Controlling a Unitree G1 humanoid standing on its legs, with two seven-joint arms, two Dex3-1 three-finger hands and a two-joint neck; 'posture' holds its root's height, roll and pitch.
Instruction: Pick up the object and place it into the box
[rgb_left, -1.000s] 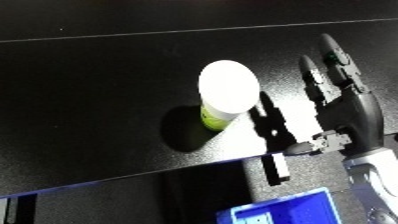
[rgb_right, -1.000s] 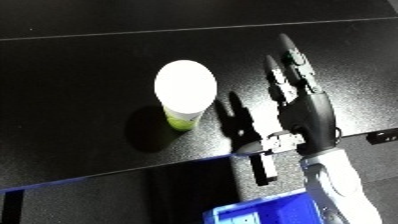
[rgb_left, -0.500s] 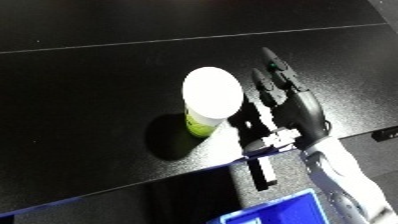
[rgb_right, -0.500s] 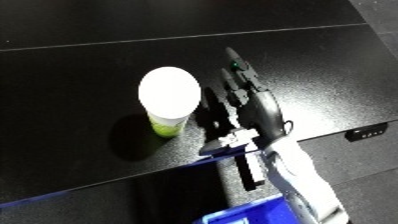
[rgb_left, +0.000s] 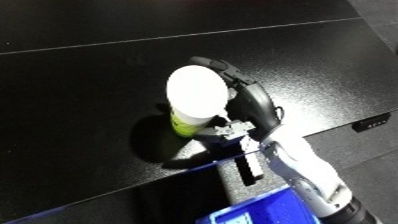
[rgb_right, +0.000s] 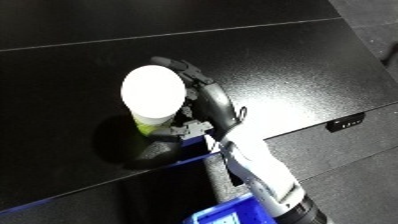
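Standing upright on the black table (rgb_left: 80, 90), the cup (rgb_left: 195, 102), white-topped with a yellow-green lower body, was where we found it, near the table's front edge and close to the middle of both eye views. We saw the robot's right hand (rgb_left: 251, 107) pressed against the cup's right side, its black fingers (rgb_right: 182, 70) curled over and around the far side of the white top while the thumb sat low by the green base, so the hand was closed around the cup. Whether the cup's base had left the tabletop we could not tell; a dark shadow lay on the table to its left and in front of it. The white and silver forearm (rgb_left: 306, 172) ran from the hand down toward the lower right of the picture, crossing the table's front edge. Below that edge, at the bottom of both views, we noted the blue bin (rgb_left: 266, 212), only a corner of it showing, just beside the forearm and well apart from the cup. A thin pale line (rgb_left: 178, 36) crossed the tabletop behind the cup, from the left edge up toward the right. A small dark fitting (rgb_right: 345, 122) sat on the table's front edge to the right of the arm. The left hand showed in neither view.
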